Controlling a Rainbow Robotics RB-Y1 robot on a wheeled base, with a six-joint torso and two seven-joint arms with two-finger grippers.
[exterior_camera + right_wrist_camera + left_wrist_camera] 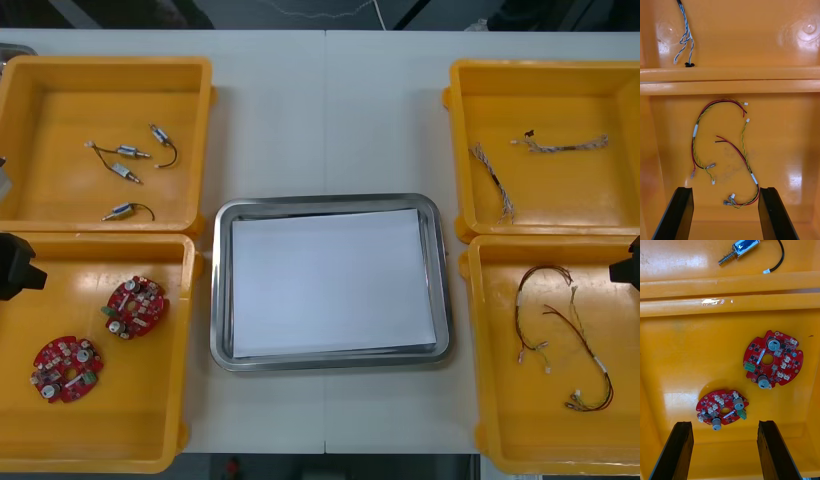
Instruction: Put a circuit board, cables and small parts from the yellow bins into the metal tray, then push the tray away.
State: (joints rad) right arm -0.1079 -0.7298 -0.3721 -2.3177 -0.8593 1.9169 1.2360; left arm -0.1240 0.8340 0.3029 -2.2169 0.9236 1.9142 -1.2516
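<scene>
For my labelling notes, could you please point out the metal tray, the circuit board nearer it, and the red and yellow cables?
metal tray (220,290): front view, left rim.
circuit board nearer the tray (136,307): front view, centre.
red and yellow cables (695,130): right wrist view, one cable's white sleeve.

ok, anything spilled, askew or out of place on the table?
Nothing stands out. The metal tray sits square between the yellow bins, bare white inside. Circuit boards, cables and small metal parts all lie inside their bins. The left gripper and right gripper hover open over the near bins.
</scene>
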